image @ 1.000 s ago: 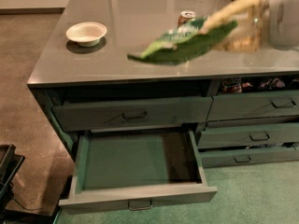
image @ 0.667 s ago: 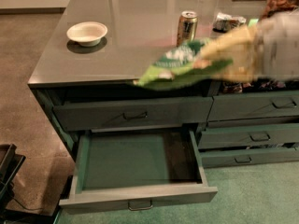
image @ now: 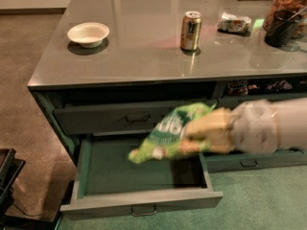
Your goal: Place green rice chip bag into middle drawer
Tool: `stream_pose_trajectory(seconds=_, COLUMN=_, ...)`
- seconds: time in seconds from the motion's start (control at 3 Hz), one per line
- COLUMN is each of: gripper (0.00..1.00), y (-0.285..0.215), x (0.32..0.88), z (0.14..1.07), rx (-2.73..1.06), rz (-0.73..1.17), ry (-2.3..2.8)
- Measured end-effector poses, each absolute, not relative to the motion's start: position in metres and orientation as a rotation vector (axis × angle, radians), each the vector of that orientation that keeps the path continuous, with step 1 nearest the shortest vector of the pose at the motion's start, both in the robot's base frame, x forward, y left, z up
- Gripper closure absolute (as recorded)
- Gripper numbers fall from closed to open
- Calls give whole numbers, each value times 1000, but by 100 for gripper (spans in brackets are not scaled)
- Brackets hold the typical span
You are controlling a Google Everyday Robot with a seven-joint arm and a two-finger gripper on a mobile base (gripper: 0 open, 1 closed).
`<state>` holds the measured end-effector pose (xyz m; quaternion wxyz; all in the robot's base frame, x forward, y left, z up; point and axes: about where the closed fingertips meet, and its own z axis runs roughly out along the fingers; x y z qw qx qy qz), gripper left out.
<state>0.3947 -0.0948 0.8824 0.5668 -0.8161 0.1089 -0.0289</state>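
The green rice chip bag (image: 168,133) is bright green foil with white lettering. It hangs in the air over the right part of the open middle drawer (image: 115,169), which is green inside with a small dark pull handle on its front. My gripper (image: 204,135) reaches in from the right, in front of the cabinet, and is shut on the bag's right end. The gripper and arm are blurred. The matching wide drawer (image: 110,119) just above is shut.
On the grey countertop (image: 144,56) stand a white bowl (image: 88,34), a gold can (image: 191,30), a small silvery packet (image: 233,23) and a dark cup (image: 280,28). Narrower right-column drawers (image: 249,163) are shut. A dark object (image: 7,176) stands at the lower left.
My gripper has carried the bag down from above the countertop, past its front edge, to just over the open middle drawer. The drawer has stayed open.
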Motion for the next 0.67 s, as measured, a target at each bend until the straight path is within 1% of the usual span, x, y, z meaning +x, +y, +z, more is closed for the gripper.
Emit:
stream_pose_trajectory(seconds=0.33, gripper=100, y=-80, x=377, z=851, rx=-1942, rz=8, ry=256)
stream_pose_trajectory(seconds=0.67, gripper=100, y=-80, x=377, z=851, rx=-1942, rz=8, ry=256)
